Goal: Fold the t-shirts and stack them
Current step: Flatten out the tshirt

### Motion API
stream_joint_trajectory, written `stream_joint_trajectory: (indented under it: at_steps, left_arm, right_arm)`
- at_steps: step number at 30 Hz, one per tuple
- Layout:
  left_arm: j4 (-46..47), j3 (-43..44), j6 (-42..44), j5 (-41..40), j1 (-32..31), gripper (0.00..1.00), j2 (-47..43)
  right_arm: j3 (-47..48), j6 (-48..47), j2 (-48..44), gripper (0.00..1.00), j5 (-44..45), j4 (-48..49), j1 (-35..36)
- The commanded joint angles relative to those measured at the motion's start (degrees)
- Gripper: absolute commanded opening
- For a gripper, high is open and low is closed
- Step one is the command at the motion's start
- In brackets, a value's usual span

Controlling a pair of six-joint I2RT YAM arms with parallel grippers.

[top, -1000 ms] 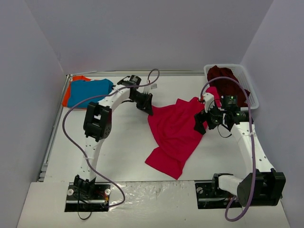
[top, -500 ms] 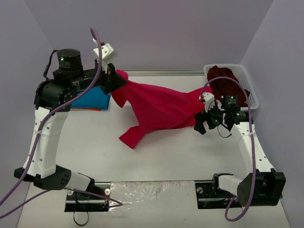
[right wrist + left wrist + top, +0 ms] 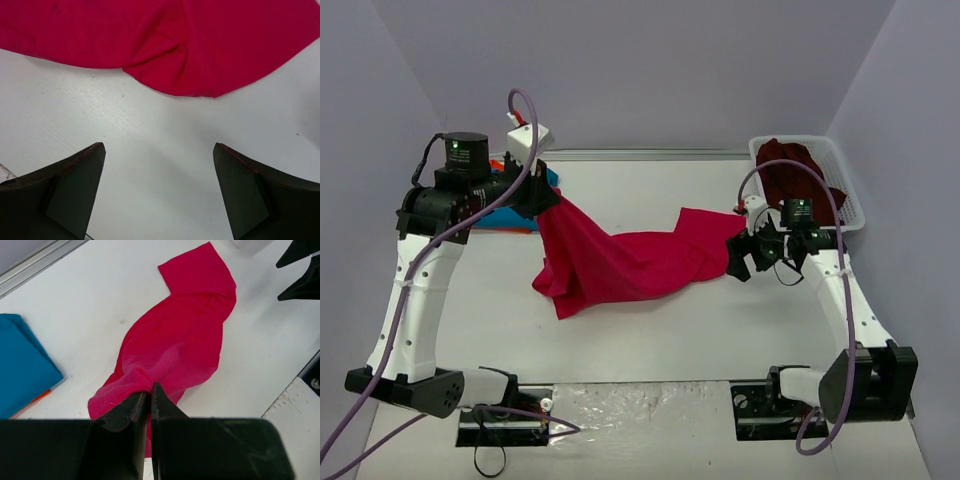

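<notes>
Item: crimson-pink t-shirt (image 3: 630, 260), unfolded. Strung slantwise across the middle of the bench (image 3: 650, 340). Left end lifted off the surface, middle and right end lying rumpled on it, one loose fold sagging at the near left. Neither flat nor squared.

Left jaws: pinched tight on a bunched edge of the cloth, raised at the far left, above and just beside the blue t-shirt (image 3: 22, 365). Blue one folded flat, a sliver of the orange t-shirt (image 3: 36, 400) showing under its near edge; the pair apparently the start of a stack.

Right jaws: spread wide, nothing between them, hovering low over bare bench just short of the cloth's right end, not touching it.

Dark maroon t-shirt (image 3: 795, 170): heaped in the white mesh basket (image 3: 853, 200) at the far right corner, not yet handled.

Step in hand, by judgement: spreading out the crimson-pink one ahead of folding, with folding itself not begun. Task perhaps half done: two seemingly folded, one in hand, one waiting.

Next move, likely: right jaws down onto the free right end or a corner there, closing on a single layer; then both ends drawn apart and lowered together for a flat lie. Care needed against catching a doubled fold and against dragging cloth over the folded pile.
</notes>
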Motion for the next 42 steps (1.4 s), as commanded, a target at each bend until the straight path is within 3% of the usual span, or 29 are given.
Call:
stream_joint_trajectory:
  at_steps: [1, 3, 13, 24, 34, 37, 38, 40, 41, 42]
  left_arm:
    - [2.64, -0.47, -0.70, -1.10, 1.71, 0.02, -3.50]
    - [3.52, -1.88, -0.70, -1.89, 2.41, 0.02, -3.94]
    - [5.02, -6.54, 0.00, -3.65, 4.52, 0.02, -4.64]
    - [6.16, -10.40, -0.18, -3.04, 5.84, 0.02, -6.49]
    - [6.43, -12.60, -0.35, -2.24, 7.60, 0.02, -7.90]
    - [6.60, -12.78, -0.27, -2.24, 8.04, 0.02, -8.34]
    - [6.51, -12.69, -0.26, -2.24, 8.22, 0.02, -8.34]
    - [6.42, -12.69, -0.26, -2.24, 8.66, 0.02, -8.34]
    - [6.34, -12.61, 0.00, -2.33, 8.74, 0.02, -8.34]
    - [6.08, -12.43, 0.17, -2.42, 8.92, 0.02, -8.42]
  right_arm:
    - [2.43, 3.60, 5.92, 0.85, 2.75, -0.10, 1.79]
    - [4.19, 3.26, 10.91, 0.76, 3.11, -3.07, 1.97]
    - [8.50, 1.77, 25.17, 0.67, 3.36, -5.90, 4.78]
    - [13.25, 2.82, 33.17, 0.64, 4.33, -4.50, 10.40]
    - [13.52, 4.67, 39.86, 0.63, 12.42, -1.60, 15.07]
    - [12.81, 4.93, 40.91, 0.48, 14.61, -0.72, 15.59]
    - [12.72, 5.02, 41.09, 0.35, 15.23, -0.37, 15.77]
    - [12.46, 5.02, 41.09, 0.19, 16.81, -0.28, 15.77]
    - [12.29, 4.93, 40.65, 0.00, 17.17, -0.19, 15.77]
    - [12.20, 4.76, 40.30, 0.00, 17.60, -0.36, 15.68]
